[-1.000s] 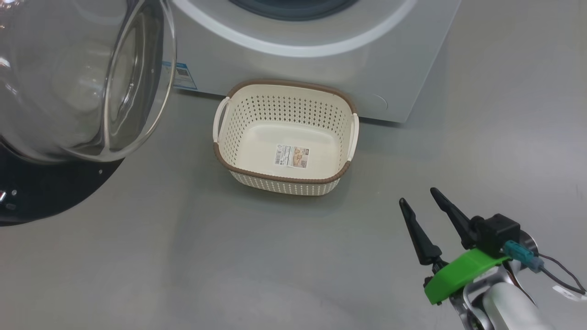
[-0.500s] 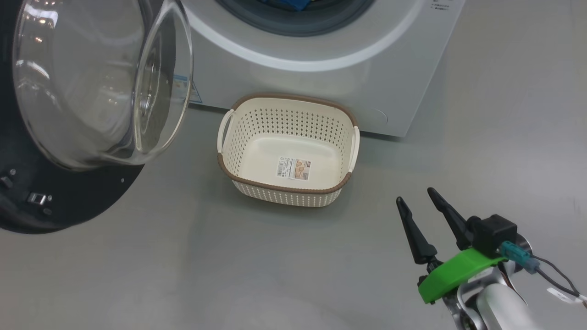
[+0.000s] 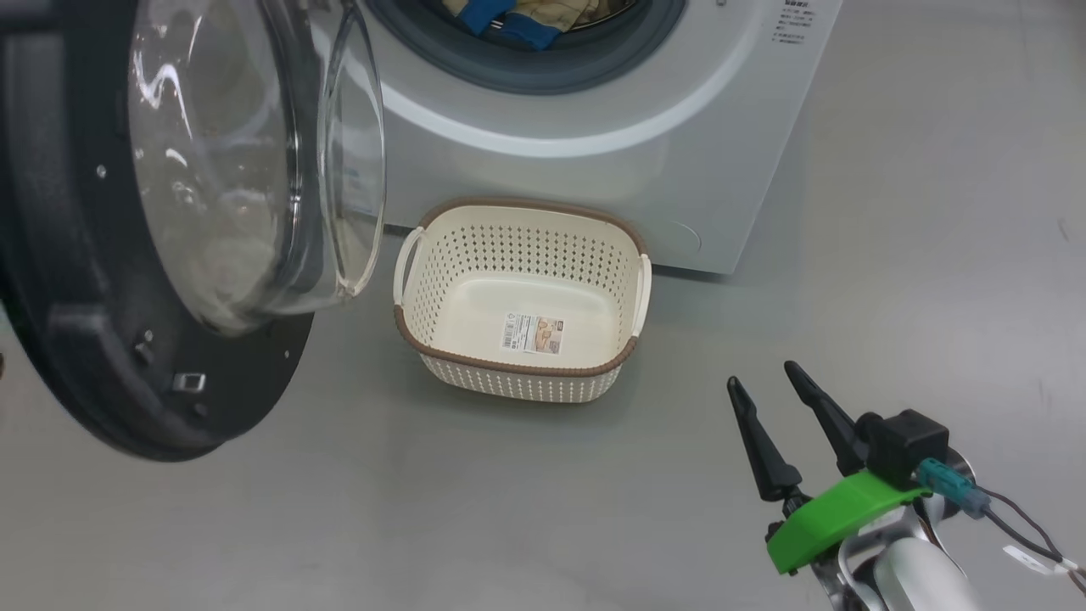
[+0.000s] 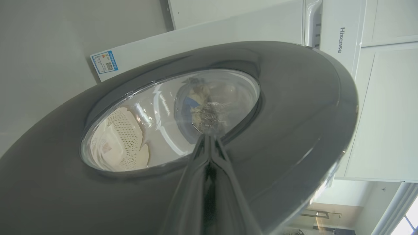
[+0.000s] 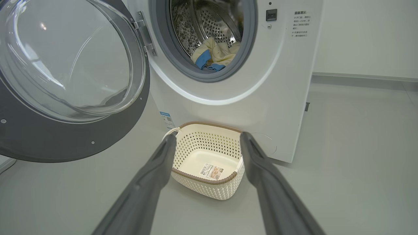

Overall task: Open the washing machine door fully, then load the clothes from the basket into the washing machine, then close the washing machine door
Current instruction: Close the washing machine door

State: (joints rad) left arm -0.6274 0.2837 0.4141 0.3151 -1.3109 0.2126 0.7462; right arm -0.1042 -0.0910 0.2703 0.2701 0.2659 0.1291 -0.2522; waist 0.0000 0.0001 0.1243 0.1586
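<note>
view: tilted upward since a second ago; clothes (image 3: 517, 21) now at top centre
clothes: heaped in the washing machine (image 3: 594, 187)
washing machine door (image 3: 51, 255): open, frame left, glass edge nearer the basket (image 3: 509, 386) than before
basket: centre frame, just before the machine
left gripper (image 4: 208, 136): fingers together, tips on the door's outer face
right gripper (image 3: 760, 374): lower right, fingers spread, empty

The dark-fingered right gripper (image 3: 760, 374) is hovering near right, fingers parted; the left gripper (image 4: 208, 138) is pressing its fingers together.
</note>
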